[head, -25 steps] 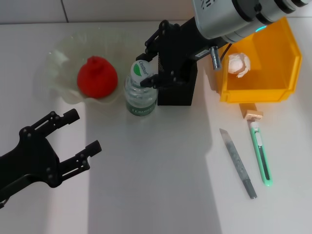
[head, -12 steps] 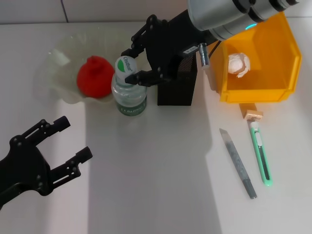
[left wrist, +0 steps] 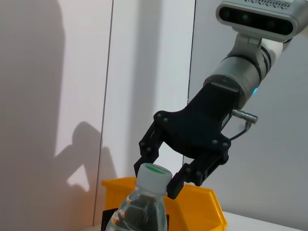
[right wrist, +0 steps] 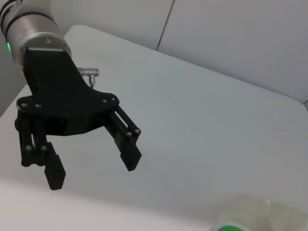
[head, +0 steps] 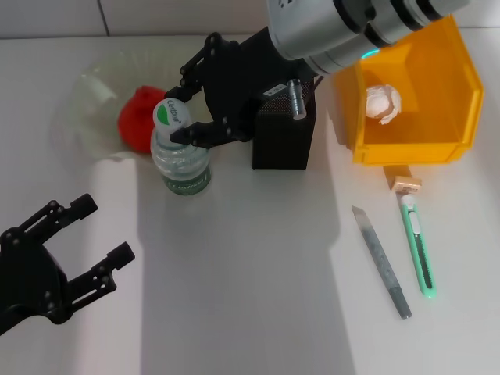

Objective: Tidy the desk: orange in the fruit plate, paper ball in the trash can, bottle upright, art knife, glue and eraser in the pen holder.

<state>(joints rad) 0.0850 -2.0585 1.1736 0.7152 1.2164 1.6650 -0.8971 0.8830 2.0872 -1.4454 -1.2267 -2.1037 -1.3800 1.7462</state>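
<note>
Right gripper (head: 181,116) clamped on the neck of the bottle (head: 180,160), just under the white cap; bottle upright, being carried left near the fruit plate (head: 86,98), left of the pen holder (head: 283,141). Orange (head: 137,117) in the plate. Paper ball (head: 383,101) in the trash can (head: 422,94). Left gripper (head: 74,246) low near the desk's left edge, fingers spread, holding nothing.

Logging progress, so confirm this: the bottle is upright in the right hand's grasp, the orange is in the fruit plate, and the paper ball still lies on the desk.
Wrong on one point: the head view shows the paper ball already inside the trash can, not on the desk. The rest holds: bottle upright in the right hand, orange in the fruit plate.
</note>
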